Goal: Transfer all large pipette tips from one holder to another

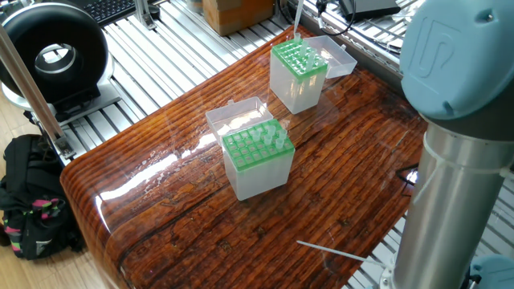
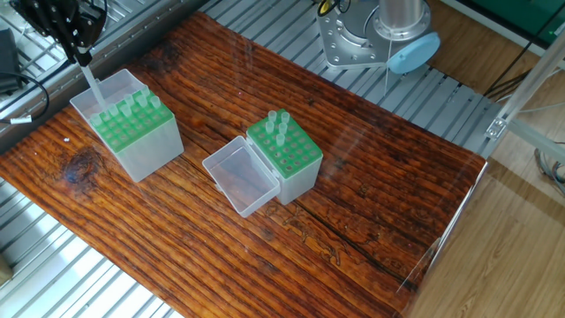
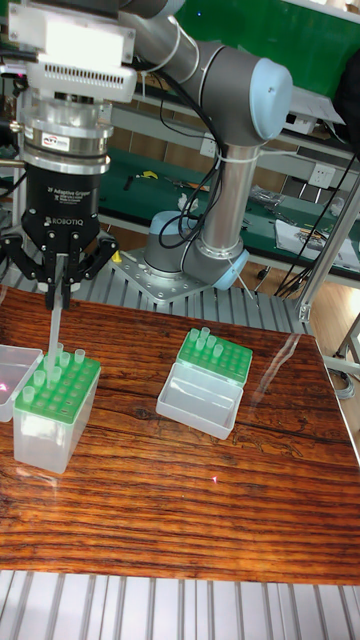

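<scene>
My gripper (image 2: pixel 79 55) (image 3: pixel 58 290) hangs over the back left corner of the left holder (image 2: pixel 141 146) (image 3: pixel 45 430), a clear box with a green rack. It is shut on one large pipette tip (image 2: pixel 92 86) (image 3: pixel 53 335) (image 1: pixel 296 18), held upright. The tip's lower end is level with the rack's top; whether it sits in a hole is unclear. Several more tips (image 2: pixel 132 106) stand in that rack. The right holder (image 2: pixel 296 168) (image 3: pixel 225 365) (image 1: pixel 257 172) carries a few tips (image 2: pixel 278 124) (image 3: pixel 205 343) at its back corner. The gripper is out of frame in one fixed view.
Each holder's clear lid lies open beside it: one (image 2: pixel 238 181) in front of the right holder, one (image 1: pixel 337 54) behind the far holder (image 1: pixel 295 88). The arm's base (image 2: pixel 371 35) stands behind the table, and its grey column (image 1: pixel 458 177) rises from it.
</scene>
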{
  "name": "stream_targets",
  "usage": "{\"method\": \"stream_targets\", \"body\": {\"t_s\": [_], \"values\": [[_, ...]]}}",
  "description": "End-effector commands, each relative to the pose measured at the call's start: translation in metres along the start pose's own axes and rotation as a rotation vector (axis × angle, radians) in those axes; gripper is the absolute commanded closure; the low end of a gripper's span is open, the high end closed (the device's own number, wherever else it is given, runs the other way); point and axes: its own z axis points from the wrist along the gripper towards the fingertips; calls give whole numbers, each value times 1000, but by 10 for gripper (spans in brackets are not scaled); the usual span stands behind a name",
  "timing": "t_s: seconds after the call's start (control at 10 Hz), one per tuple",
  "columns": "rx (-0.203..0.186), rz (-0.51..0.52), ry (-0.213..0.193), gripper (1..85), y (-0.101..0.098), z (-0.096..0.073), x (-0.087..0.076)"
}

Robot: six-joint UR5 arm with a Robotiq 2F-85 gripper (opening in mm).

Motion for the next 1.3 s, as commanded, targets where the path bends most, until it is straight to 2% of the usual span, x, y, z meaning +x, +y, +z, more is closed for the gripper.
{"method": "stream_targets", "body": {"t_s": [0.0, 0.5, 1.2], "values": [[-1, -3, -12, 847, -2, 4, -5], [-13, -16, 3, 847, 2, 7, -2], [-6, -25, 14, 847, 0, 13, 0]]}}
